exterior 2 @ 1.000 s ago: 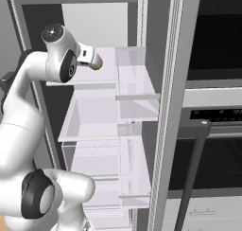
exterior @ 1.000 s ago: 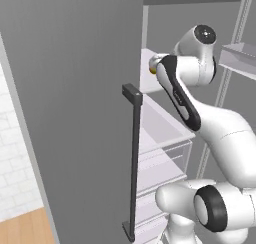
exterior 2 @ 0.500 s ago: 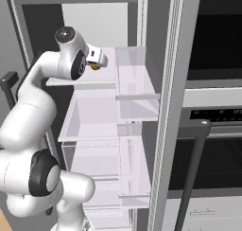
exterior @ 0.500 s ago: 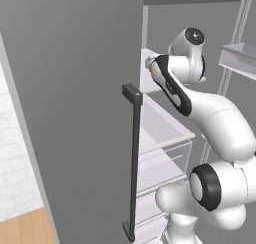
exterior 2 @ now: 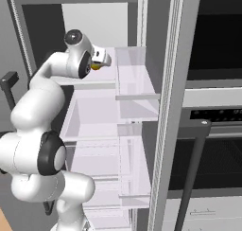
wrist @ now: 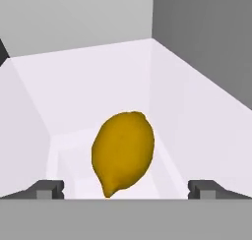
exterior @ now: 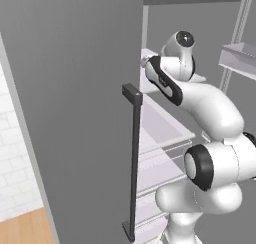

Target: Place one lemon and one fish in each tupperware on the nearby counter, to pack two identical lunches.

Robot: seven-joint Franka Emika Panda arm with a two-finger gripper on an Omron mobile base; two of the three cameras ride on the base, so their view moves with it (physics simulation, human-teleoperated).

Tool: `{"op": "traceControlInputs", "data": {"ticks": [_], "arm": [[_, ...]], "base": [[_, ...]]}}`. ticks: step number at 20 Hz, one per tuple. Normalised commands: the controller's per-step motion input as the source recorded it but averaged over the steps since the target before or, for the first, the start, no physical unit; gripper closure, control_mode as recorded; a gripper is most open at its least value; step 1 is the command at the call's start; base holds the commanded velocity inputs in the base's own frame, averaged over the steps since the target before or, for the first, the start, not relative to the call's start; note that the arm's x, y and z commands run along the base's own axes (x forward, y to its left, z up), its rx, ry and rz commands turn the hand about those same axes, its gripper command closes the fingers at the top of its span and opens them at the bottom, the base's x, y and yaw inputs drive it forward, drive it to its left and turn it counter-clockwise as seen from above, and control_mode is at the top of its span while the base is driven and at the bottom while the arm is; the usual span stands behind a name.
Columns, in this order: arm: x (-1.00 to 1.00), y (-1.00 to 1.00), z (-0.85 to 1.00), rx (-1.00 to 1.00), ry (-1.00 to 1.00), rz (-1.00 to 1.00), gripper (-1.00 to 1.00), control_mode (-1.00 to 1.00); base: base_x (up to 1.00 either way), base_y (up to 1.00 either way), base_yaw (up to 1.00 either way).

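Note:
A yellow lemon (wrist: 123, 153) lies on a pale fridge shelf (wrist: 98, 81), close in front of my gripper (wrist: 127, 190). It sits ahead of the two dark fingertips (wrist: 49, 189), which stand wide apart and do not touch it. In the right base view the lemon (exterior 2: 96, 66) shows as a small orange patch just below my hand, which reaches into the upper fridge shelf. The fish, the tupperware and the counter are out of view.
The open grey fridge door with its dark bar handle (exterior: 134, 158) stands close on the arm's left. Glass shelves (exterior 2: 137, 83) and drawers stack below the hand. A door bin (exterior: 240, 58) hangs at the right. A black oven with a bar handle (exterior 2: 196, 145) adjoins the fridge.
The arm has stretched up and forward, and the hand has moved deeper onto the upper shelf towards the lemon. The jaws have stayed open.

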Motion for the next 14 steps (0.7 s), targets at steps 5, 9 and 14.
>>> {"op": "traceControlInputs", "data": {"ticks": [5,9,14], "arm": [[0.39,0.00,-0.14,0.00,0.04,0.00,-1.00,-1.00],[0.27,0.00,-0.18,0.00,0.02,0.00,-1.00,-1.00],[0.26,0.00,-0.17,0.00,0.02,0.00,-1.00,-1.00]], "base": [[0.00,0.00,0.00],[0.00,0.00,0.00],[0.00,0.00,0.00]]}}
